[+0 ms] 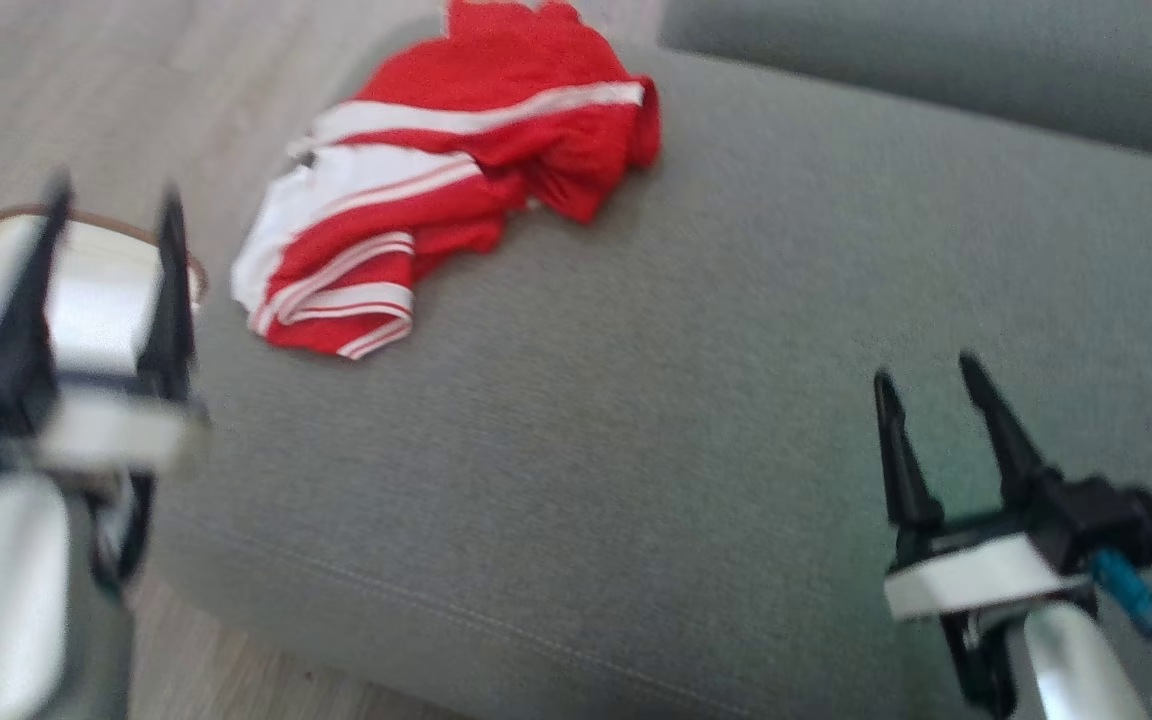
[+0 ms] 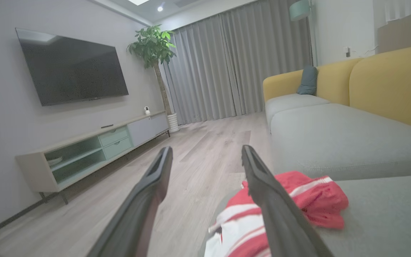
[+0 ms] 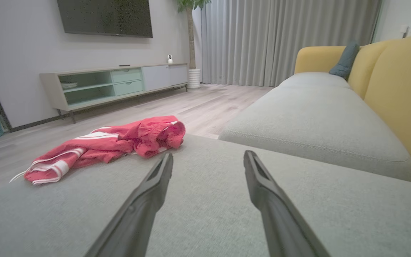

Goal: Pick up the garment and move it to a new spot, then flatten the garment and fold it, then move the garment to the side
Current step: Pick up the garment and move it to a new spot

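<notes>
Presently the crumpled red-and-white garment (image 1: 436, 180) lies at the far left edge of the grey sofa cushion (image 1: 696, 400), beside the floor (image 1: 86, 80). Both the left hand (image 1: 114, 195) and the right hand (image 1: 924, 372) stand spread and empty, apart from it. Likely hazards: a glancing approach pushes the cloth off the edge; a shallow pinch lifts one layer only

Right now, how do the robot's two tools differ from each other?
The left tool hangs at the edge of the grey seat, close beside the red and white garment; the right tool hangs over bare seat, well apart from it. The left tool looks blurred in the head view; the right tool is sharper. Both are open and empty.
</notes>
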Tool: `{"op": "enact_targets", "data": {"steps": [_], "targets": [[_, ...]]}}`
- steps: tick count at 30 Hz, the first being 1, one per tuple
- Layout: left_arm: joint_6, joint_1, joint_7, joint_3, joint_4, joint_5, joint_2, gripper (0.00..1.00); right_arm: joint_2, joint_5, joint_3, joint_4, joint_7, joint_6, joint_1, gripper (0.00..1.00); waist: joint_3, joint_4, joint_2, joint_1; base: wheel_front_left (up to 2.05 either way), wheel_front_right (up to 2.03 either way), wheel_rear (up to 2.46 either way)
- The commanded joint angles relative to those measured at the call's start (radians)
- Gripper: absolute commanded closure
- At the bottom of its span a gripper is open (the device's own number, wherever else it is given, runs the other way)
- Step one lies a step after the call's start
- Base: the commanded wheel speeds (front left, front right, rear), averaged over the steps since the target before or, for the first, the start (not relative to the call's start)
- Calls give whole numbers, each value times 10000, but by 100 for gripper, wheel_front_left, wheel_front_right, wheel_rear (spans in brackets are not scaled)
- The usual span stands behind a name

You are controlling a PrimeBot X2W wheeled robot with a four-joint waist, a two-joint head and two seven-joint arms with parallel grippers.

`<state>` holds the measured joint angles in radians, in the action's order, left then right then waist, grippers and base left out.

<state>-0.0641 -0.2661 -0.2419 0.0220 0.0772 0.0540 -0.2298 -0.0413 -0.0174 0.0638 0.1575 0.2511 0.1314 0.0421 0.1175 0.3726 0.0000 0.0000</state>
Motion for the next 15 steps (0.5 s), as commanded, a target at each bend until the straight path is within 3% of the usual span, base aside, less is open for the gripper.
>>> {"op": "enact_targets", "data": {"steps": [1,9,15], "targets": [[-70,-702,62,-308,-237,-68,-341,0,-89,91,240,-396,107,-7,482,0,627,-544,0,0,0,0,0],[-602,-4699,1535,431,1360,563,-1389,0,-89,472,546,-744,107,-7,1734,0,2498,-1954,0,0,0,0,0],[-660,-6916,3108,1932,2970,1846,-2094,0,-89,528,698,-1060,107,-7,2216,0,3609,-2976,0,0,0,0,0]]}}
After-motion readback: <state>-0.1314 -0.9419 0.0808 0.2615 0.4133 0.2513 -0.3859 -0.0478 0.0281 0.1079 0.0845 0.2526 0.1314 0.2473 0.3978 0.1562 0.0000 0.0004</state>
